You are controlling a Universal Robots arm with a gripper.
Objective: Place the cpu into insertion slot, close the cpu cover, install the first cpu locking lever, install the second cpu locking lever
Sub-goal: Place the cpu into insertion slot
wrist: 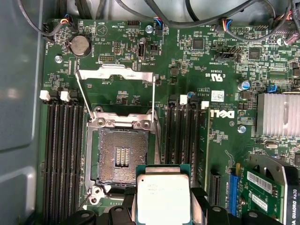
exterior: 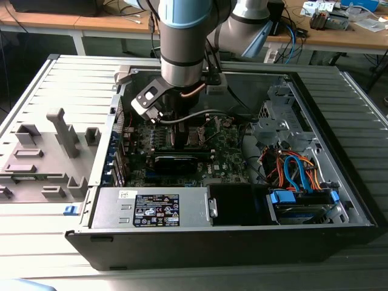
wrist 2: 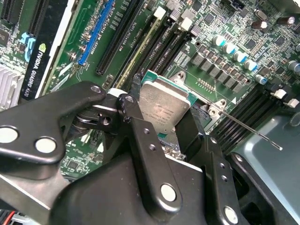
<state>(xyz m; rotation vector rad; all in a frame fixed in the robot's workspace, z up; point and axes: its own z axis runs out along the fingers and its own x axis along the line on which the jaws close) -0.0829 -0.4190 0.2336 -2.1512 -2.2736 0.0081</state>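
My gripper [wrist 2: 163, 127] is shut on the cpu [wrist 2: 164, 105], a flat silvery square gripped by two opposite edges between the black fingers [wrist 2: 137, 123]. In the first wrist view the cpu [wrist: 162, 197] hangs over one edge of the insertion slot [wrist: 121, 157], whose dark pin field lies uncovered. The cpu cover [wrist: 116, 75] is swung back off the slot. Two thin wire levers [wrist: 153, 93] stand raised beside it. In the exterior view the gripper [exterior: 182, 130] is deep inside the open computer case [exterior: 242, 233], over the green board [exterior: 227, 151].
Black memory slots [wrist: 63, 154] flank the socket on both sides. A finned heat sink [wrist: 276, 115] and a graphics card [exterior: 176, 162] sit close by. The power supply [exterior: 151, 209] and a drive bay with blue and orange cables [exterior: 300, 176] fill the case's front. A grey fixture [exterior: 48, 151] stands outside.
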